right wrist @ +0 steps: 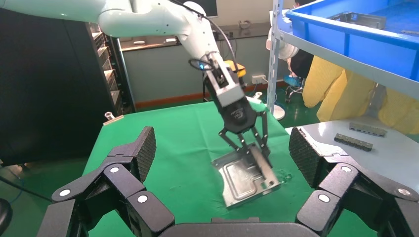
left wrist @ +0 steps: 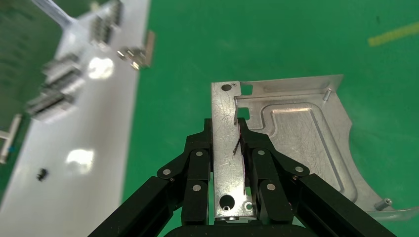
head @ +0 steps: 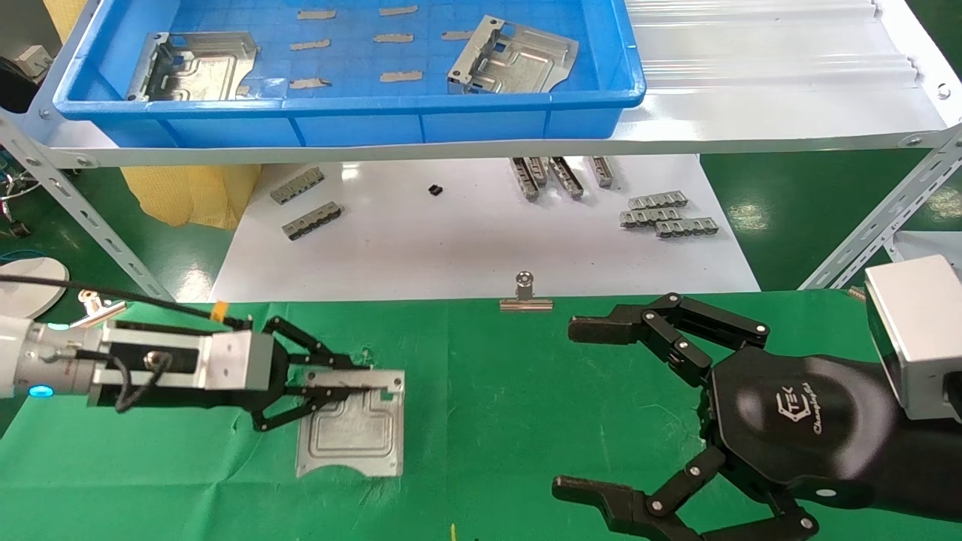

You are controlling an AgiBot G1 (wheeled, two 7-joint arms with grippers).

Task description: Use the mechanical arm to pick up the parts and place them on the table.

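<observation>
Our left gripper pinched the part's bent-up edge, setting it on the desk; the right gripper's jaws stood spread, idle.

One part lies on the table left of centre — two more parts sit in the tray on the shelf behind.

White arm, blue ring, silver wrist block, black logo gripper
</observation>
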